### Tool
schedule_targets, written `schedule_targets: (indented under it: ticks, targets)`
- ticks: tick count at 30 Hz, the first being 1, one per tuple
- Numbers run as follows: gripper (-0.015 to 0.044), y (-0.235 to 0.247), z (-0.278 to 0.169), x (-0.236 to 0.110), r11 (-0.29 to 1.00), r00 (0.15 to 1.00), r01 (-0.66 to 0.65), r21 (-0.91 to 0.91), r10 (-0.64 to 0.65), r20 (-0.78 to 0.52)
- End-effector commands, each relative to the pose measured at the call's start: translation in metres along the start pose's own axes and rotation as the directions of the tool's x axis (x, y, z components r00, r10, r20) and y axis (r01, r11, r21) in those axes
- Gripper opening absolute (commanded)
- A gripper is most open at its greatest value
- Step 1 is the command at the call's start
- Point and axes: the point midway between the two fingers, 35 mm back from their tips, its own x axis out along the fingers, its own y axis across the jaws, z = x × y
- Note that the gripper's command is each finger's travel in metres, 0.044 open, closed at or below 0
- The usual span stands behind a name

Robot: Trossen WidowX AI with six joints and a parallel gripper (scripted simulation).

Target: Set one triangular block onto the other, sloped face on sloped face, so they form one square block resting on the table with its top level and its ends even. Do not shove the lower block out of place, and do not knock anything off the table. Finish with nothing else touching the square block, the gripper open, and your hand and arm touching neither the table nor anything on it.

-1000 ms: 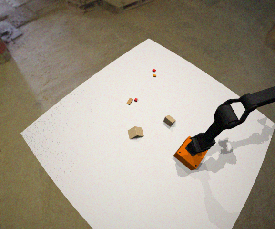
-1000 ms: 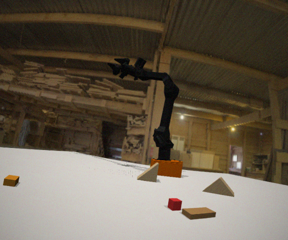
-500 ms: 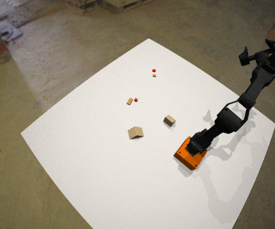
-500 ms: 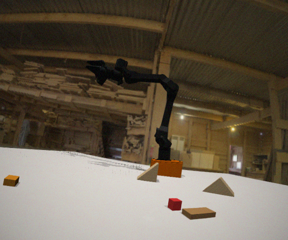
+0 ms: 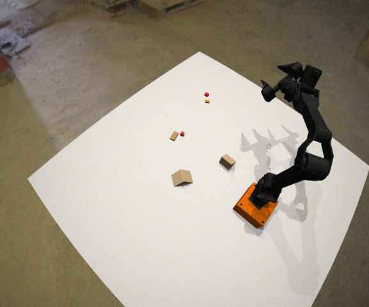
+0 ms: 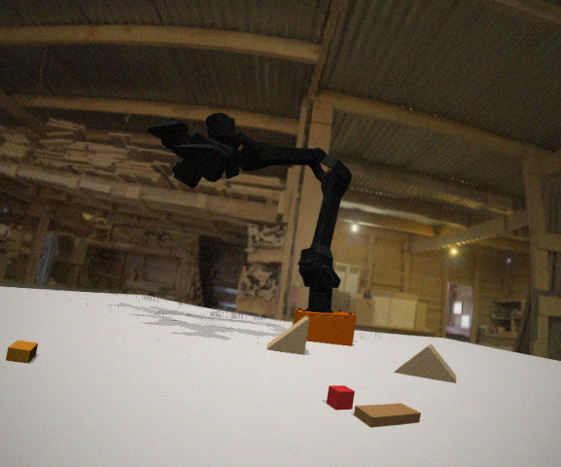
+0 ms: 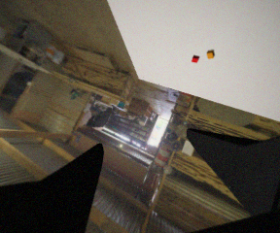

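Observation:
Two tan triangular blocks lie apart on the white table (image 5: 111, 204) (image 6: 169, 412). One triangular block (image 5: 227, 161) (image 6: 290, 338) sits near the arm's orange base (image 5: 252, 213) (image 6: 328, 327). The other triangular block (image 5: 181, 177) (image 6: 426, 364) rests further out with its ridge up. My gripper (image 5: 273, 75) (image 6: 169, 151) (image 7: 146, 140) is open and empty. It hangs high in the air near the table's far edge, well away from both blocks. The wrist view shows neither triangular block.
A flat brown block (image 5: 173, 135) (image 6: 386, 413) lies beside a red cube (image 5: 181, 133) (image 6: 340, 396). Further off are another red cube (image 5: 206, 94) (image 7: 194, 58) and an orange cube (image 5: 206, 101) (image 6: 21, 350) (image 7: 210, 53).

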Motion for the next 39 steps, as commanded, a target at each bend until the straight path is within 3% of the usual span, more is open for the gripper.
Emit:
schedule_targets:
  ticks: [1, 7, 13, 22, 29, 39]
  targets:
    - [0.0440, -0.053, -0.005, 0.015, 0.993, 0.993, 0.118, 0.004, -0.118, 0.000]
    - [0.0440, -0.128, -0.010, 0.027, 0.954, 0.954, 0.300, 0.003, -0.300, -0.007]
    - [0.0440, -0.236, -0.015, 0.019, 0.832, 0.832, 0.554, -0.032, -0.555, -0.015]
    - [0.0440, -0.379, -0.004, -0.044, 0.526, 0.533, 0.842, -0.117, -0.845, 0.038]
    - [0.0440, -0.451, 0.021, -0.113, 0.255, 0.279, 0.951, -0.177, -0.952, 0.129]
    - [0.0440, -0.470, 0.024, -0.103, 0.247, 0.272, 0.952, -0.179, -0.953, 0.133]
